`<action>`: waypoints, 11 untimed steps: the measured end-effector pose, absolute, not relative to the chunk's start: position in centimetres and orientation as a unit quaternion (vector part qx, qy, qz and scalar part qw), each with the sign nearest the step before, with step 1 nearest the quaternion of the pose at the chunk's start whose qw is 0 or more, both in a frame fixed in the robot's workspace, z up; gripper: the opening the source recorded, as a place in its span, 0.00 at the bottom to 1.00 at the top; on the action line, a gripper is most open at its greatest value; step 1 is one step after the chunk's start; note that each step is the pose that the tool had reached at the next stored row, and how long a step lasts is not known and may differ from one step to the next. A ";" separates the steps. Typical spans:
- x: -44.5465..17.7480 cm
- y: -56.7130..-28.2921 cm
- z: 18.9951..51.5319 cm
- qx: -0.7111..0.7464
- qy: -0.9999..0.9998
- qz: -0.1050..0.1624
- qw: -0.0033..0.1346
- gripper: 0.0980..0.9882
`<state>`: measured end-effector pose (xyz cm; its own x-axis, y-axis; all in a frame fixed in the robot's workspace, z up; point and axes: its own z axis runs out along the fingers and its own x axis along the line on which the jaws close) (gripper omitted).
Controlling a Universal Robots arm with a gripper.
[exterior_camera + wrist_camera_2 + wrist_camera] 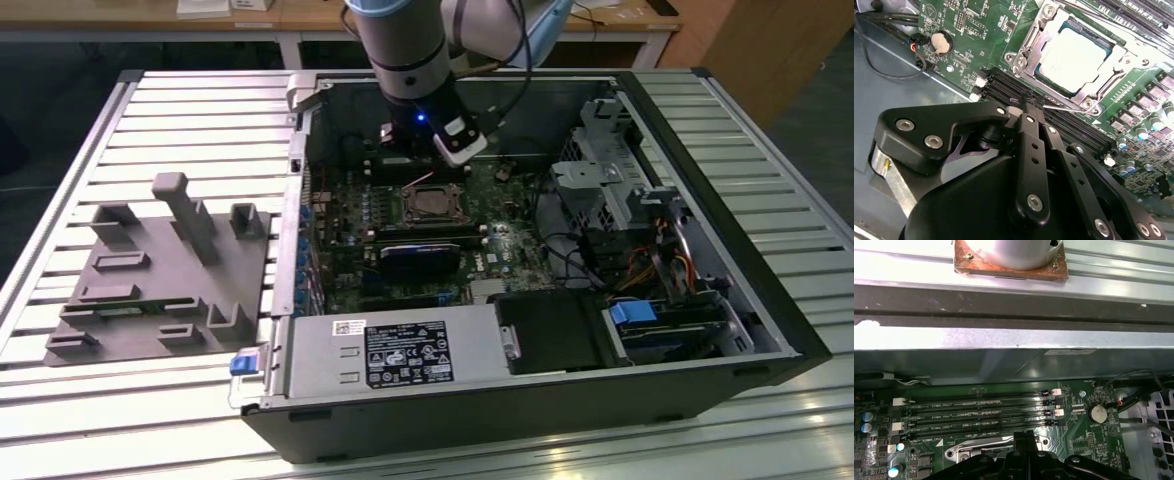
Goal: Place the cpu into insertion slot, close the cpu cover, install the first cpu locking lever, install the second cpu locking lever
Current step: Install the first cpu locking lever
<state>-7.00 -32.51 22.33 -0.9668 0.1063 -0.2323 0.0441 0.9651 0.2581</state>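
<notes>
The cpu (1074, 55) lies in the insertion slot (430, 205) on the green motherboard, its silvery top showing through the window of the cpu cover (1030, 44). The cover lies flat over the chip. A thin metal locking lever (1060, 106) sticks up at a slant from the socket's corner. My gripper (1033, 102) is shut, fingers pressed together, with its tip at the end of that lever. In the exterior view the gripper (423, 168) hangs just behind the socket. In the first wrist view the gripper (1024, 439) stands between the memory slots and the socket frame.
Long black memory slots (1069, 122) run right beside the gripper tip. A coin battery (940, 42) sits on the board. A black heatsink (416, 255), grey power supply box (387, 355) and drive cage (621, 170) crowd the case. A grey fixture plate (160, 270) lies outside it.
</notes>
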 end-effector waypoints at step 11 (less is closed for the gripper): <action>-7.0 -31.7 21.8 0.051 0.984 0.116 0.125 0.00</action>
<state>-7.01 -31.75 21.77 -0.9636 0.1286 -0.2345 0.0707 0.9680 0.2406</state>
